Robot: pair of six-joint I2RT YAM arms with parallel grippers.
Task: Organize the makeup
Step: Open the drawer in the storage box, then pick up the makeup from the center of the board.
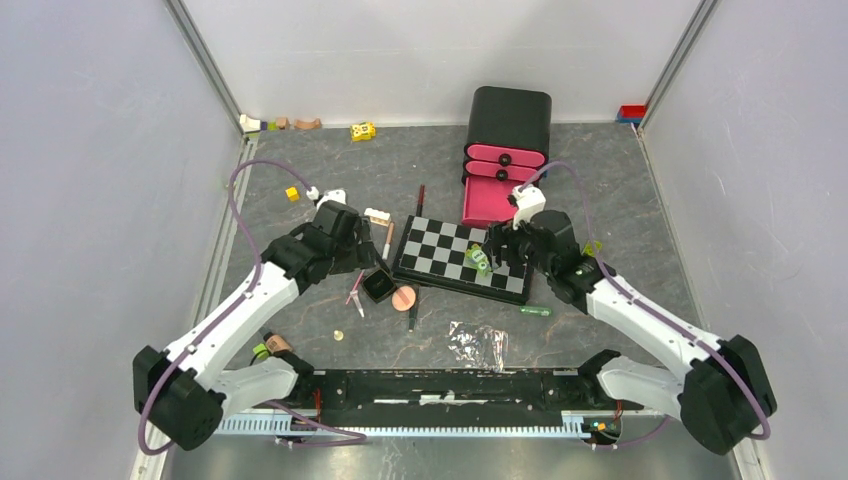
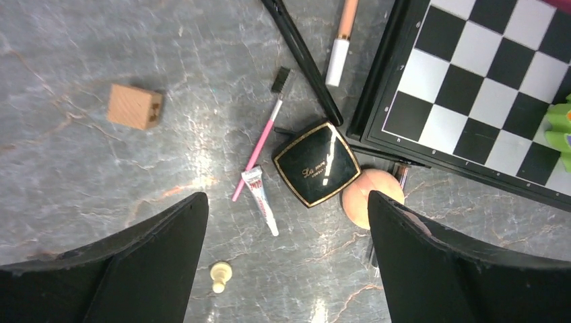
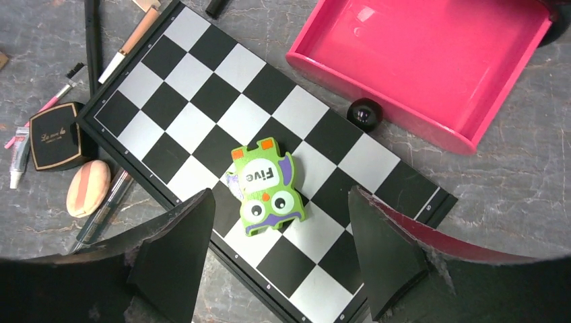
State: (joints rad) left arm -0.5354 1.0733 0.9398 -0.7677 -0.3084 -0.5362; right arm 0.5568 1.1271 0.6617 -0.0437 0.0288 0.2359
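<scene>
**A:** Where does the makeup lie?

**B:** Nearly all of it is clustered off the left edge of the chequered board [image 2: 485, 87]. The black square compact [image 2: 316, 163] sits just beside the board's near-left corner. The round peach puff [image 2: 363, 195] is tight against the compact on the near side. Whether the puff touches it or is tucked under its corner, the wrist view does not settle. On the compact's side away from the board lie a small white tube [image 2: 260, 200] and a thin pink pencil [image 2: 259, 141]. The black long-handled brush [image 2: 303, 57] runs along the board's left edge, farther back.

**A:** Which arm is nearer?

**B:** The left one, plainly. The left gripper [image 2: 286, 200] hangs right over the cluster, its jaws wide with nothing between them. The compact lies under the gap, a little toward the right-hand finger. It is turned like a diamond, so its corners point at the fingers, and the wrist would likely need to turn to meet its flat sides. The pencil's long axis slants across the gap, neither along it nor square to it.

**A:** And the other arm?

**B:** The right gripper [image 3: 279, 195] hovers over the middle of the board, jaws apart and empty. Below it a green toy block [image 3: 266, 185] lies on the squares. The open pink drawer [image 3: 431, 60] stands just beyond the board's far edge, so the right arm is the nearer one to it.
</scene>
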